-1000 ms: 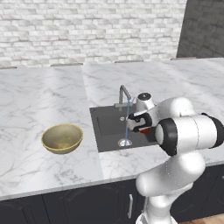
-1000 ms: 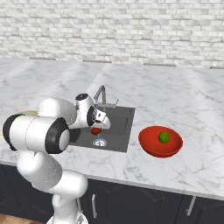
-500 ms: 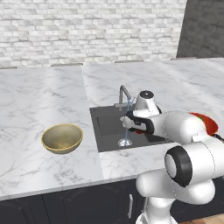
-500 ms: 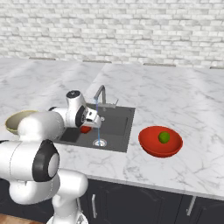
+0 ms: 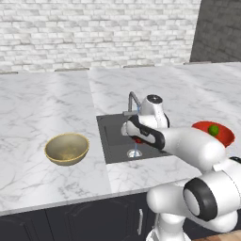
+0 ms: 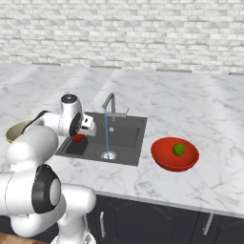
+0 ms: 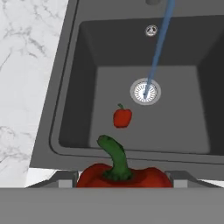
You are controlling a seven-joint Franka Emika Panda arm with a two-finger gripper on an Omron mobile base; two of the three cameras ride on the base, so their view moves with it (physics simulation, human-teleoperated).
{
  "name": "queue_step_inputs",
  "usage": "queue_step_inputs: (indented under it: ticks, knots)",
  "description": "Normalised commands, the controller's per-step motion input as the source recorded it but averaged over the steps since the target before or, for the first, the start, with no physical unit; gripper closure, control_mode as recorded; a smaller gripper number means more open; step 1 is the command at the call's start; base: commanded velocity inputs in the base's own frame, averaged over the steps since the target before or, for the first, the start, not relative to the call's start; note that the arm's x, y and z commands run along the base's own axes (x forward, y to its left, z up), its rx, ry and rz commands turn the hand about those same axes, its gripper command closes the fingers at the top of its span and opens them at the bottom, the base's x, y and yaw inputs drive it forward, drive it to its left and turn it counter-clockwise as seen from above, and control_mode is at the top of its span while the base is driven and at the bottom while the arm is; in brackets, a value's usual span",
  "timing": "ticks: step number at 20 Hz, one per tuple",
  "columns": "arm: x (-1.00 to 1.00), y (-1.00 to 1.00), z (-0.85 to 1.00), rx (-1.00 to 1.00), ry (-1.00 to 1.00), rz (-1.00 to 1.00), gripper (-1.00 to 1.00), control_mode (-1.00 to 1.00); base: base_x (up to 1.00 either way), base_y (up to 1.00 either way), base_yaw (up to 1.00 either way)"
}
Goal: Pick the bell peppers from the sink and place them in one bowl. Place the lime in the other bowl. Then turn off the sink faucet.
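Note:
My gripper [image 7: 123, 180] is shut on a red bell pepper [image 7: 124, 176] with its green stem pointing up. It hangs over the left side of the dark sink [image 7: 183, 122]. From the sides, the gripper [image 6: 80, 137] and its pepper [image 6: 78, 138] sit above the basin, right of its left edge. A second small bell pepper [image 7: 122, 117] lies on the sink floor near the drain [image 7: 145, 91]. Water runs from the faucet [image 6: 110, 102] in a thin stream [image 7: 156, 57]. The tan bowl [image 5: 67, 148] stands left of the sink [image 5: 113, 136]. The lime [image 6: 178, 149] rests in the red bowl [image 6: 162, 159] on the right.
White marble counter [image 5: 42, 108] surrounds the sink, with a brick wall behind it. My own arm [image 5: 188, 143] stretches across the sink's right side in the left base view. Dark cabinet fronts [image 6: 157, 224] run below the counter edge.
The gripper has carried the held pepper leftward across the sink, away from the water stream. The arm's elbow has swung out to the right and low. Bowls, lime and the other pepper stayed put.

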Motion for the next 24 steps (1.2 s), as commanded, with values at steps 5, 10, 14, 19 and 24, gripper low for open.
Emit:
queue_step_inputs:
  ticks: [5,10,14,19,24]
  knots:
    - [-0.12,0.54,0.23,0.11,0.0,0.09,1.0,-1.0,0.0,0.0,0.0]
    - [-0.02,0.66,0.09,0.07,0.0,0.08,1.0,-1.0,0.0,0.0,0.0]
    - [-0.04,0.72,0.09,0.04,0.0,0.07,1.0,-1.0,0.0,0.0,0.0]
    - [-0.04,0.64,0.15,0.05,0.0,0.07,1.0,-1.0,0.0,0.0,0.0]
    - [-0.06,0.6,0.19,0.05,0.0,0.06,1.0,-1.0,0.0,0.0,0.0]
